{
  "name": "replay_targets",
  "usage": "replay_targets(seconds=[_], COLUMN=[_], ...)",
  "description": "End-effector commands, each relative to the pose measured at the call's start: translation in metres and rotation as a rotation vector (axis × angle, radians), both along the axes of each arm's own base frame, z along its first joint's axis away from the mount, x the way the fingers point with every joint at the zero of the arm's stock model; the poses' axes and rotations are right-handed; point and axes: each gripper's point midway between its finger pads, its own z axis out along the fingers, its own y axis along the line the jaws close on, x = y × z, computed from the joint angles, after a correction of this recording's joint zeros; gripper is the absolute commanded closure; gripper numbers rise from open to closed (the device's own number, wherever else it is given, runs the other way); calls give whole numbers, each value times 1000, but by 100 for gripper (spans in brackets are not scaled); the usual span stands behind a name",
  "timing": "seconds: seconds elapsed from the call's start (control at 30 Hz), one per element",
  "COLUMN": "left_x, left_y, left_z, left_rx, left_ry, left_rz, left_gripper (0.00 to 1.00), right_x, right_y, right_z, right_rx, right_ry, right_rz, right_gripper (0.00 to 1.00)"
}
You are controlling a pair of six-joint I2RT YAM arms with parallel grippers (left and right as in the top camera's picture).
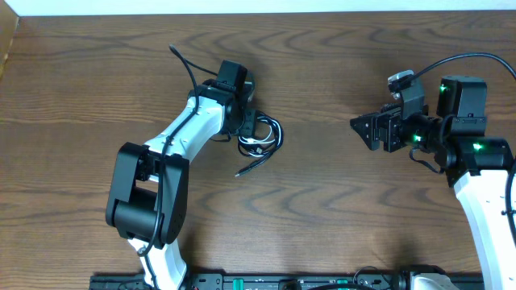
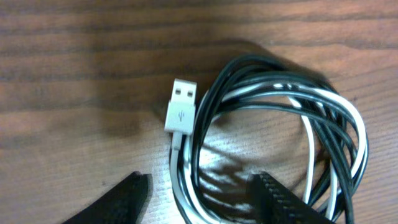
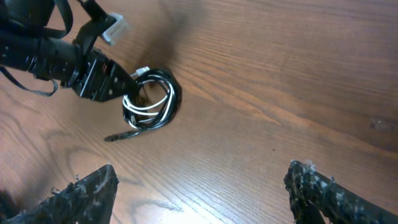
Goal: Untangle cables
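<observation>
Task barely begun: black cable (image 2: 249, 65) and white cable (image 2: 333, 99) lie wound together in one coil (image 1: 263, 135) at upper centre of the overhead view, no strand pulled free yet. White USB plug (image 2: 181, 106) pokes out on the left of the coil in the left wrist view; a black plug end (image 1: 247, 167) trails off just below the coil. Left gripper (image 2: 200, 182) is down at the coil, jaws apart and straddling several strands, not clamped. Right gripper (image 3: 202, 171) is well apart at the right, jaws wide, holding nothing. Left to do: grip, pull the two cords apart. Surface is a dark woodgrain table (image 1: 339, 209); pale strip along the top edge, otherwise the room isn't visible.
</observation>
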Motion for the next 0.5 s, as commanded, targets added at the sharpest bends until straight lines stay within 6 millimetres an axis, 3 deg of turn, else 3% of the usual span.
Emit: replay_targets(seconds=[0.0, 0.1, 0.27, 0.37, 0.47], left_x=[6, 6, -3, -12, -11], left_y=[2, 1, 3, 3, 3], left_z=[-3, -3, -5, -6, 10], left_rx=[-8, -16, -5, -1, -12], left_ry=[7, 13, 54, 86, 56], left_rz=[86, 117, 119, 113, 111], left_gripper=[64, 72, 76, 93, 93], right_x=[2, 2, 2, 2, 2], right_y=[4, 3, 3, 3, 3], right_z=[7, 6, 6, 5, 4], right_rx=[-2, -7, -7, -7, -7], right_ry=[-15, -14, -12, -11, -7], right_rz=[8, 3, 3, 3, 3], right_gripper=[19, 20, 20, 20, 21])
